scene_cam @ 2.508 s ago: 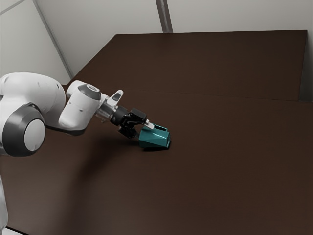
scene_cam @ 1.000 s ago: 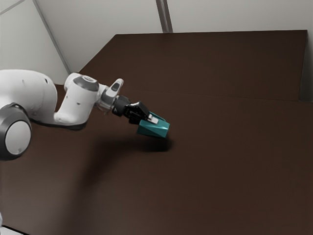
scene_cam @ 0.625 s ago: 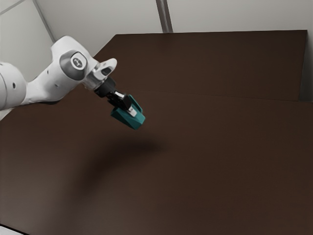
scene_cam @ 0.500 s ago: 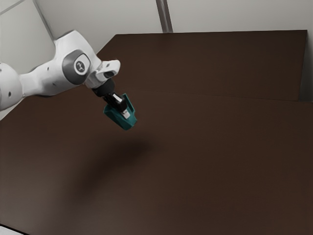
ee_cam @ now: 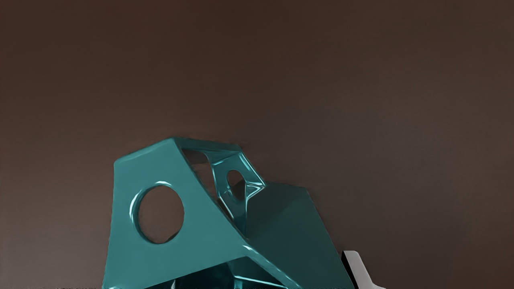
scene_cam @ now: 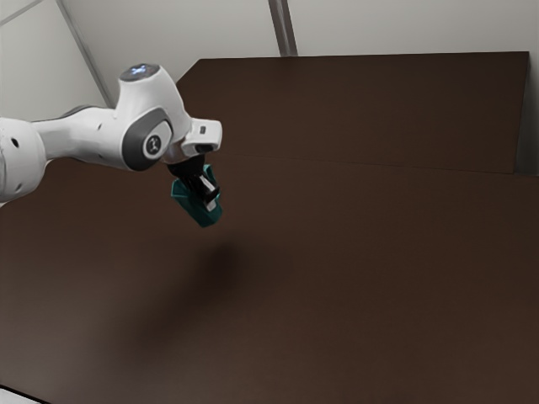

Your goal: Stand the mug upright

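The mug [scene_cam: 192, 202] has risen off the table [scene_cam: 362, 278], swinging from its side towards upright (it leans yet); the gripper [scene_cam: 211, 201] pinches its wall, nearer the table's edge at the exterior view's left; straightening, then lowering, seems due.

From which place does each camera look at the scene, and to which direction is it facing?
Exterior view: it sits at the arm's side, looking down across the table; the arm enters from this view's left, its end effector holding the mug above the surface.
Wrist view: it rides near the end effector, facing past the mug toward the table; a fingertip appears at the bottom edge.
Both share the mug and table.
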Controlling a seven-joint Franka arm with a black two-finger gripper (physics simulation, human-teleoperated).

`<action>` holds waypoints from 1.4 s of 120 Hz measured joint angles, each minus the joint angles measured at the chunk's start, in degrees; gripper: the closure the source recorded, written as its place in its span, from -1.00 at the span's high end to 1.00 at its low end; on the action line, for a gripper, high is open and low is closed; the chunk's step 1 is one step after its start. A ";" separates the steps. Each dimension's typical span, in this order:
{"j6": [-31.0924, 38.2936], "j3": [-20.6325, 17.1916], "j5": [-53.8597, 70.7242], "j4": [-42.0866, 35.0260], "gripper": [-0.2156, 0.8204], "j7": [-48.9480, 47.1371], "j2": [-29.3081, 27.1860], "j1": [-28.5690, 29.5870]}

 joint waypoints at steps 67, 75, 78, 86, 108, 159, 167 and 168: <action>4.14 -0.07 2.00 -2.94 -0.93 -7.15 5.39 5.17; 4.50 -0.07 1.98 -2.94 -0.93 -7.77 5.58 4.71; 4.56 -0.08 1.97 -2.95 -0.93 -8.04 5.59 4.59; 4.69 -0.13 1.95 -3.02 -0.93 -8.71 5.66 4.27; 4.79 -0.15 1.94 -4.00 -0.93 -10.26 5.50 3.89; 4.96 -0.32 1.93 -4.61 -0.93 -12.54 5.72 2.59; 5.00 -0.32 1.91 -4.61 -0.93 -12.78 5.74 2.60; 5.00 -0.32 1.91 -4.61 -0.93 -12.80 5.74 2.61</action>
